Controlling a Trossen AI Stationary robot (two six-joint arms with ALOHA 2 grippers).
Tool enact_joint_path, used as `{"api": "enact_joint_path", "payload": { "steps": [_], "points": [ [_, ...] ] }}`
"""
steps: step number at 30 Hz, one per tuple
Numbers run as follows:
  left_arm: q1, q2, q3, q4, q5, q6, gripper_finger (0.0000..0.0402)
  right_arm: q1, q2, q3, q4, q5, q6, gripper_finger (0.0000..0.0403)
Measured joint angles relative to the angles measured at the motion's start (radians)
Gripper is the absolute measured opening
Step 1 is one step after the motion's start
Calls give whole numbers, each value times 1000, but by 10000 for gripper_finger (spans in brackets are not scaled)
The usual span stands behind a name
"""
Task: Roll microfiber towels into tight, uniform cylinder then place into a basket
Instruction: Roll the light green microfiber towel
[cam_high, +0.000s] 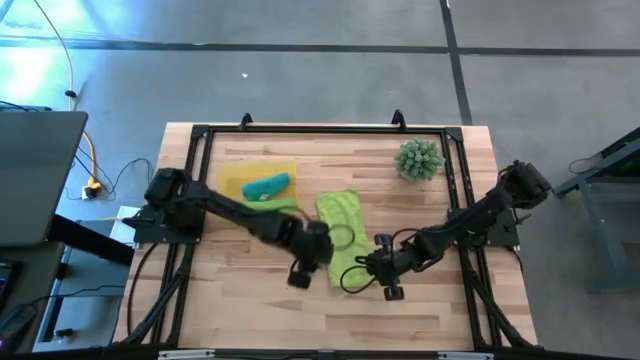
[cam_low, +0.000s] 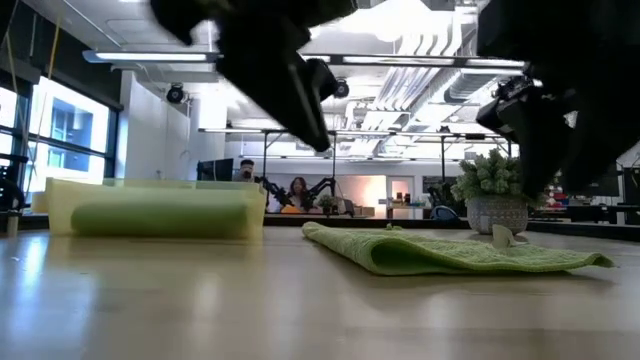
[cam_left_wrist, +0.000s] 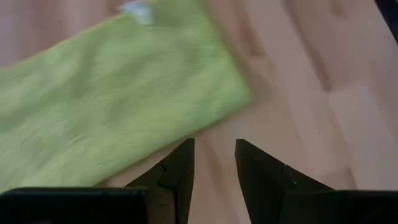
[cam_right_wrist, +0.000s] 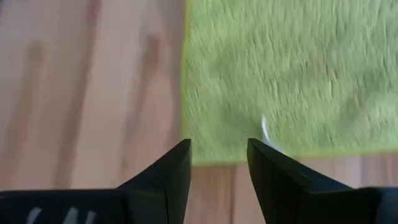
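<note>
Jaws of both grippers part-open, empty, above lime towel (cam_high: 340, 225) on table (cam_high: 250, 300); soft, limp, pinch near edge.

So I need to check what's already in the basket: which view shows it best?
The high view: the yellow basket shows from above with a teal towel inside. The low view shows only a lime roll through its side wall; the wrist views miss it.

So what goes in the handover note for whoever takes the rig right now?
Left gripper: open, empty, over bare wood at the flat lime towel's near end.
Right gripper: open, empty, at that towel's edge.
Basket: holds a rolled teal towel and a rolled lime towel.
Done: two rolled and binned.
Left: roll the flat one tight, place it in the basket.
</note>
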Motion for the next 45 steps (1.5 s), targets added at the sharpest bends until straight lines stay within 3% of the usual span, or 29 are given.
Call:
{"api": "enact_joint_path", "payload": {
  "steps": [6, 13, 21, 31, 36, 45],
  "points": [
    [-100, 14, -21, 95, -70, 114, 117, 6, 4, -1, -16, 0, -6, 149],
    [-127, 66, -23, 141, -146, 212, 150, 5, 4, -2, -11, 5, -3, 149],
    [-134, 166, -23, 272, -226, 513, 157, 6, 4, -2, -16, 4, 18, 149],
    [-127, 192, -22, 361, -229, 531, 156, 6, 5, -2, -25, 2, 13, 149],
    [-127, 200, -22, 341, -172, 508, 156, 6, 5, -2, -34, 0, 38, 149],
    [-114, 235, -21, 359, -160, 494, 156, 6, 5, -2, -36, 0, 38, 149]
  ]
}}
